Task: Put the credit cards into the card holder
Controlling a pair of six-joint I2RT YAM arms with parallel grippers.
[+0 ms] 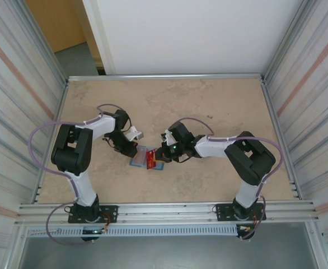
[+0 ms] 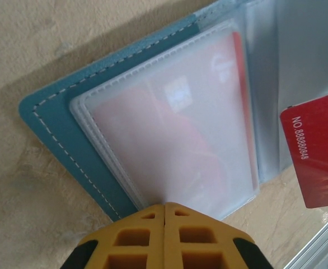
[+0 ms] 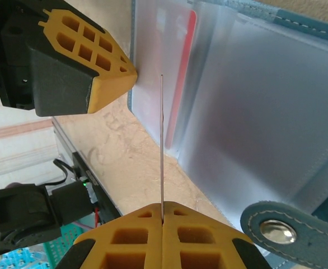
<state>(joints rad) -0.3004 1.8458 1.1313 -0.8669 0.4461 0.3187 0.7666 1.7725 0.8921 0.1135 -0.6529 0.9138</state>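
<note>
The right claw (image 3: 163, 212) is pressed together on a red credit card (image 3: 162, 140), pinched by one long edge and held over the open card holder (image 2: 52, 131), near its middle. The holder is laid flat and spread open on the desk (image 2: 24, 224), with its closing tab (image 3: 279, 228) lying loose on the side nearest the right claw. The left claw (image 2: 165, 218) is shut on nothing and is set against the edge of the holder's clear sleeves (image 2: 175, 140), apparently to pin them down. Deeper in the holder, a second card (image 3: 183, 78) is seen lodged inside a frosted sleeve.

The sleeves are stacked closely and lie flat, so the held card's leading edge could be caught on a lip or slid between two sleeves instead of into a pocket. If it is pushed against a closed pocket, the thin card could be bent or twisted out of the pinch. The holder could also be shoved across the desk if the pinning slips.

From the right wrist, the held card is seen edge-on as a thin line. Its long axis is judged to run across the line from the right claw to the holder's sleeves, with a long edge facing them.
</note>
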